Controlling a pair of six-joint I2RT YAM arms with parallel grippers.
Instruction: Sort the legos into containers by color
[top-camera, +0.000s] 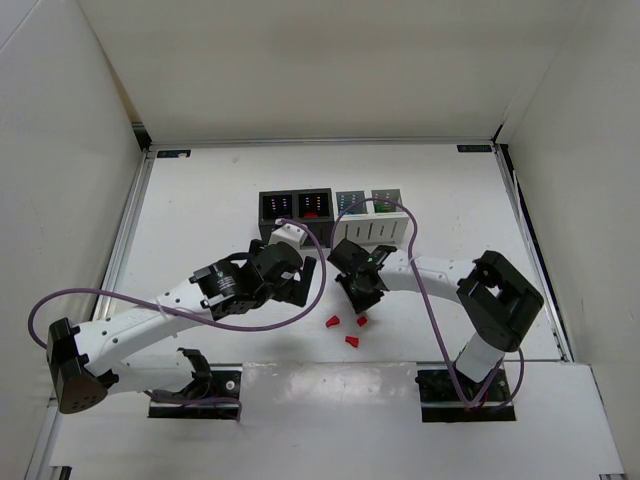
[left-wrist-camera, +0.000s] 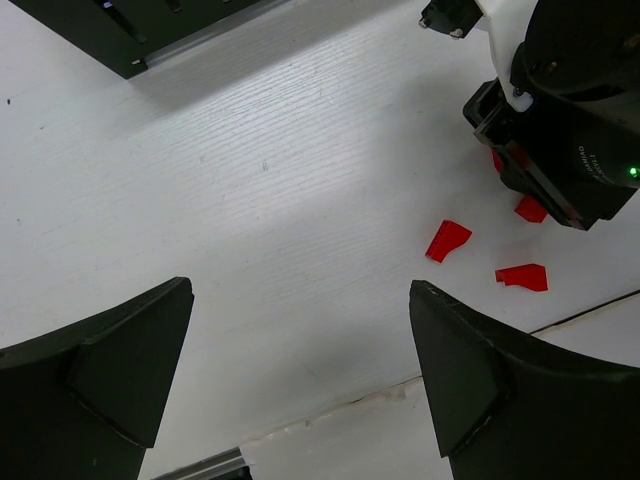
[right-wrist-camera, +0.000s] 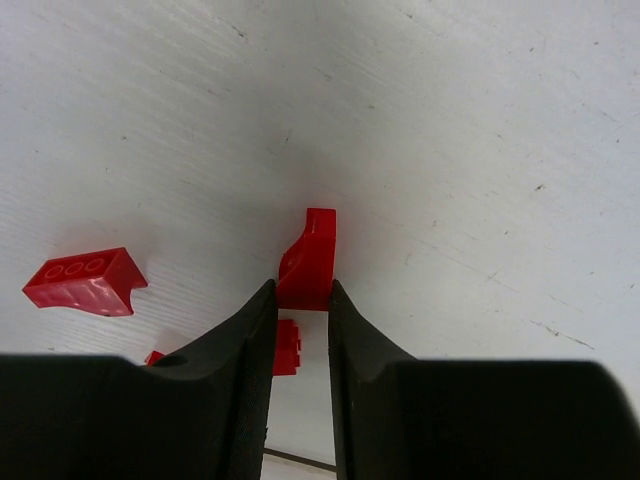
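Note:
My right gripper (right-wrist-camera: 302, 300) is shut on a small red lego (right-wrist-camera: 310, 262), held low at the table surface. In the top view this gripper (top-camera: 358, 295) sits just in front of the containers, with three red legos (top-camera: 332, 322) loose on the table before it. My left gripper (left-wrist-camera: 300, 400) is open and empty, hovering left of those red legos (left-wrist-camera: 447, 240); in the top view it (top-camera: 298, 285) is beside the right gripper. The containers are two black bins (top-camera: 296, 206) and two white bins (top-camera: 368, 204) in a row, with small coloured legos inside.
A red lego (right-wrist-camera: 85, 280) lies left of my right fingers and another (right-wrist-camera: 288, 348) lies beneath them. A purple cable (top-camera: 420, 280) loops over the right arm and the white bins. A seam in the table (left-wrist-camera: 400, 385) runs near the front edge.

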